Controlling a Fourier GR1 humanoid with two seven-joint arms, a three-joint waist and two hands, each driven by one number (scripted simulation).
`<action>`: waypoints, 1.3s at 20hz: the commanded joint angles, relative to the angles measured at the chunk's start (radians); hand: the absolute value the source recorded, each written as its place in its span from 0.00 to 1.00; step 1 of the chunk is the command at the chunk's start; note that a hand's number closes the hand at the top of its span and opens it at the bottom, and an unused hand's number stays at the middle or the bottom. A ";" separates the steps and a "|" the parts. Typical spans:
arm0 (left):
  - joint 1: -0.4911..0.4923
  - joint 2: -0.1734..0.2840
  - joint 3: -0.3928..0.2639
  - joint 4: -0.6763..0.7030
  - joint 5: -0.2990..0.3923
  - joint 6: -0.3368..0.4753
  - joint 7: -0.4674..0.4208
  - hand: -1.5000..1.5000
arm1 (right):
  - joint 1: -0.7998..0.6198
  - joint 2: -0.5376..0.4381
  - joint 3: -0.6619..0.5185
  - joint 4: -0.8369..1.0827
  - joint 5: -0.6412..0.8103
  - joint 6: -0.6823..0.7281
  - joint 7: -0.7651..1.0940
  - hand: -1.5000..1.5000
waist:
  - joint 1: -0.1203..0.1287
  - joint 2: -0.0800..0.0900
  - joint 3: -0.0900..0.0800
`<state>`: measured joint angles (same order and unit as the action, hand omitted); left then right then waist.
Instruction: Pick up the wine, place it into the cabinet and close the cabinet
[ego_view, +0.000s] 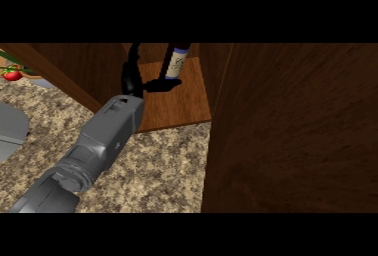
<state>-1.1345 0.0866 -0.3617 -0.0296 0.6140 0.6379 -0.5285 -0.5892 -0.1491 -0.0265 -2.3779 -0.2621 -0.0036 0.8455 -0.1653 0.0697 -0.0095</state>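
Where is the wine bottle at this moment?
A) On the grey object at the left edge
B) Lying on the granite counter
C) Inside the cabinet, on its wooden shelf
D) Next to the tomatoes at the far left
C: the wine bottle stands inside the cabinet on the wooden shelf, with the left hand beside it.

The cabinet (177, 107) stands open at the back of the surface (148, 165), its floor level with it. The wine (176, 62) stands upright inside, toward the rear. The left hand (144, 82) is inside the cabinet, just left of the bottle, apparently touching it. The cabinet door (295, 130) stands open at right, another panel (52, 72) at left. A tomato (11, 75) lies far left, behind that panel.
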 joint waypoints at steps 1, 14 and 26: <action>-0.003 0.083 -0.044 0.010 -0.047 -0.128 -0.007 0.00 | -0.006 0.011 0.000 -0.020 -0.007 -0.026 0.023 0.00 | 0.030 -0.018 0.005; 0.012 0.037 0.091 -0.178 0.073 -0.581 -0.177 0.00 | 0.042 -0.028 -0.045 -0.069 0.015 -0.047 0.056 0.00 | 0.121 -0.061 0.008; 0.119 -0.074 0.032 -0.478 0.008 -0.479 -0.039 0.00 | 0.052 -0.055 -0.006 -0.096 0.067 -0.098 0.131 0.00 | 0.188 -0.086 0.010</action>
<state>-1.0682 0.0110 -0.3034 -0.3771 0.6442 0.1204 -0.6202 -0.5721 -0.2059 -0.0568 -2.3967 -0.2224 -0.0808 0.9353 -0.0019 -0.0051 -0.0015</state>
